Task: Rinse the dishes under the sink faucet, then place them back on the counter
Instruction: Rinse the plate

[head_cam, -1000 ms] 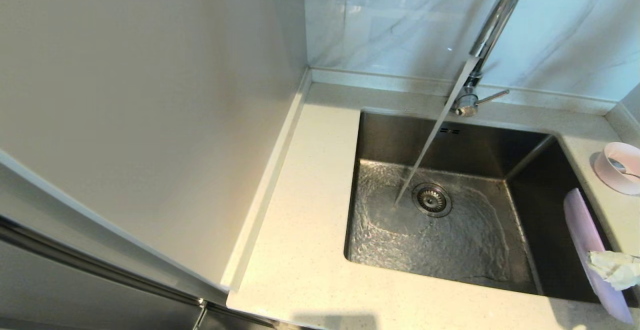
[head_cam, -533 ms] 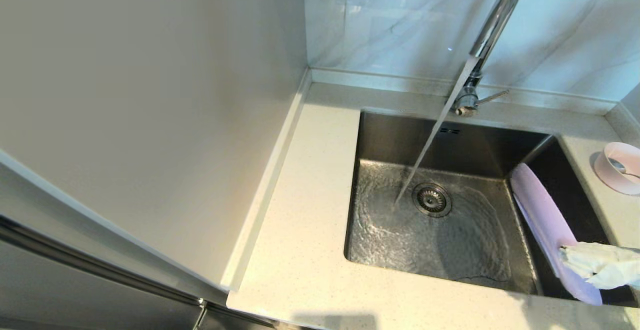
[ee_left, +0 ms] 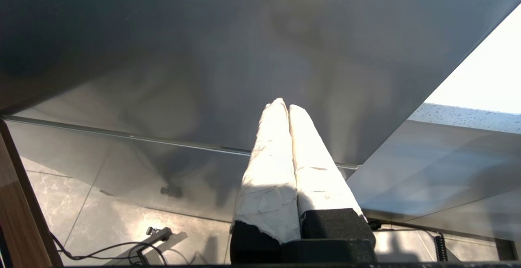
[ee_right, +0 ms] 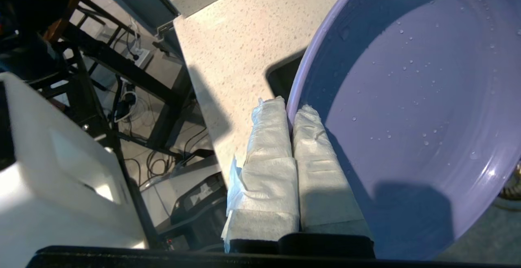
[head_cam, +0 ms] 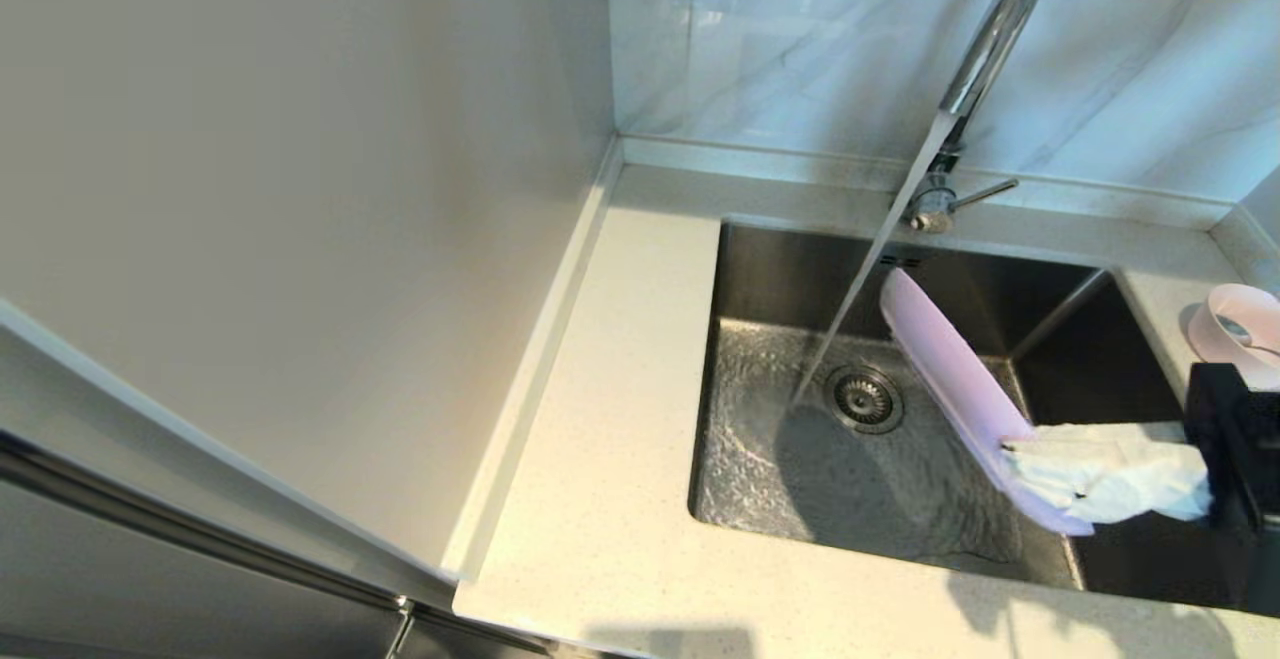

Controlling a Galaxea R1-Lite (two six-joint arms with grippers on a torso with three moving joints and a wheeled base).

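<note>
Water (head_cam: 850, 304) runs in a slanted stream from the faucet (head_cam: 985, 49) to the sink (head_cam: 800, 279) floor beside the drain strainer (head_cam: 863, 399), and I hold the plate (head_cam: 950, 369) on edge just beside that stream. My right fingers (head_cam: 1010, 451), wrapped in white padding, are clamped on the plate's rim (ee_right: 291, 109), one on each face. Holding it by the rim leaves both faces free, and tilting it steeply should let the rinse run off into the basin rather than pool. Droplets already bead on the inner face in the right wrist view. I judge the stream is not yet striking the plate.

My left fingers (ee_left: 283, 109) are pressed together on nothing, parked low beside a grey cabinet front, out of the head view.

The bowl (head_cam: 1240, 329), with the spoon (head_cam: 1245, 334) resting in it, waits on the cream speckled counter (head_cam: 600, 439) to the right of the sink. Behind it rises a white, grey-veined marble wall (head_cam: 780, 29); a plain pale panel (head_cam: 300, 189) closes off the left.
</note>
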